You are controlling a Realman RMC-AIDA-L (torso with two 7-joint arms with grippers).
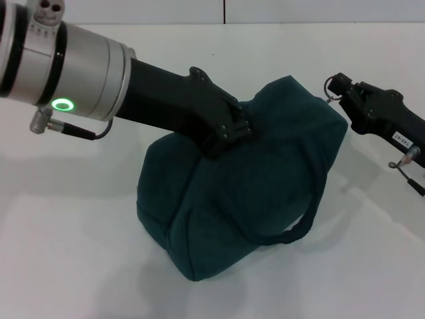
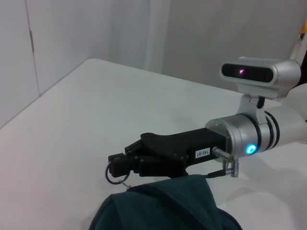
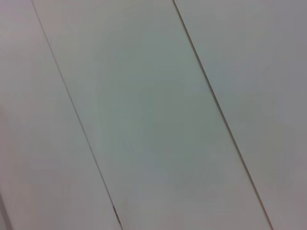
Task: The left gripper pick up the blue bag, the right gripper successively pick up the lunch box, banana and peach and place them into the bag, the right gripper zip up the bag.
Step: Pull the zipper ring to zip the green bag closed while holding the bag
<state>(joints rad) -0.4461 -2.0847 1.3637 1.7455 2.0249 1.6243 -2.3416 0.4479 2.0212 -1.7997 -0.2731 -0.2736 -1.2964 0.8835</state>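
The blue bag (image 1: 246, 193) lies closed on the white table, bulging, with one loop handle (image 1: 307, 219) hanging at its front. My left gripper (image 1: 229, 133) comes in from the upper left and is clamped on the fabric at the bag's top. At the bag's far right end, my right gripper (image 1: 337, 85) is shut on the metal ring zip pull (image 1: 329, 84). The left wrist view shows the same right gripper (image 2: 115, 164) with the ring (image 2: 114, 176) at its tips, just above the bag (image 2: 163, 206). Lunch box, banana and peach are out of view.
White table (image 1: 73, 219) spreads around the bag on all sides. A white wall (image 1: 265, 10) stands behind the table's far edge. The right wrist view shows only pale wall panels (image 3: 153, 115).
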